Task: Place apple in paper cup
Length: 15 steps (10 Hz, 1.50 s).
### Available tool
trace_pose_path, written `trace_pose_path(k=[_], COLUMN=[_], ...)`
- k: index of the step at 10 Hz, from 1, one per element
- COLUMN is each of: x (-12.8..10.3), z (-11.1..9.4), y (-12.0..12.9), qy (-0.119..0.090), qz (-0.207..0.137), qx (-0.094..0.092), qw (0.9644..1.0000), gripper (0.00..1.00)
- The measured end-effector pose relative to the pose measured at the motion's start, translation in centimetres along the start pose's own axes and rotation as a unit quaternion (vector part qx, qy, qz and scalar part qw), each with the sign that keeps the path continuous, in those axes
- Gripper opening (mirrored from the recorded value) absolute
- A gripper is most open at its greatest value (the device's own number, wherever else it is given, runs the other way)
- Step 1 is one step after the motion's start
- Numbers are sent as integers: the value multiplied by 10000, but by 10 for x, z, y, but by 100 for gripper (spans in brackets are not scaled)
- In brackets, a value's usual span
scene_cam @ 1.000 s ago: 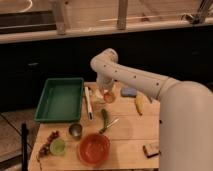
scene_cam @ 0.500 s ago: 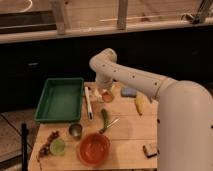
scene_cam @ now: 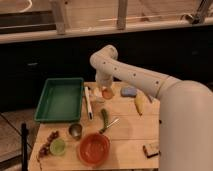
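The white arm bends at its elbow above the far edge of the wooden counter (scene_cam: 130, 132) and reaches straight down, so that the end effector (scene_cam: 103, 88) hangs over the counter's back middle. It is shut, but whether it has hold of anything cannot be told. The apple (scene_cam: 107, 94) sits directly under the end effector's tip, orange-red, well above the counter surface. A pale shape just to its left appears to be the paper cup (scene_cam: 97, 93), partly hidden by the arm. To the right lie a blue sponge (scene_cam: 128, 91) and a banana (scene_cam: 139, 103). The green tray (scene_cam: 60, 98) occupies the left side, with a metal cup (scene_cam: 75, 130), a small green cup (scene_cam: 58, 146) and a red bowl (scene_cam: 94, 149) along the near edge.
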State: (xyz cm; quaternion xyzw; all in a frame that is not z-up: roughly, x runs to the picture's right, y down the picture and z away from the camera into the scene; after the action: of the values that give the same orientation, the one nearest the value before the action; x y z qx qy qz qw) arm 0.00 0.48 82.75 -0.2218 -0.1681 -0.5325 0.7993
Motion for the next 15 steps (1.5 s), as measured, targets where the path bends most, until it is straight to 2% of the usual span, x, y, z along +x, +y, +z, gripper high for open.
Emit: trace_pose_path(k=[9, 15], x=[20, 20], z=[7, 20], y=[-24, -31], qy=[-65, -206], qz=[-118, -212], qx=[248, 287], qw=[9996, 9992], gripper=[0, 0])
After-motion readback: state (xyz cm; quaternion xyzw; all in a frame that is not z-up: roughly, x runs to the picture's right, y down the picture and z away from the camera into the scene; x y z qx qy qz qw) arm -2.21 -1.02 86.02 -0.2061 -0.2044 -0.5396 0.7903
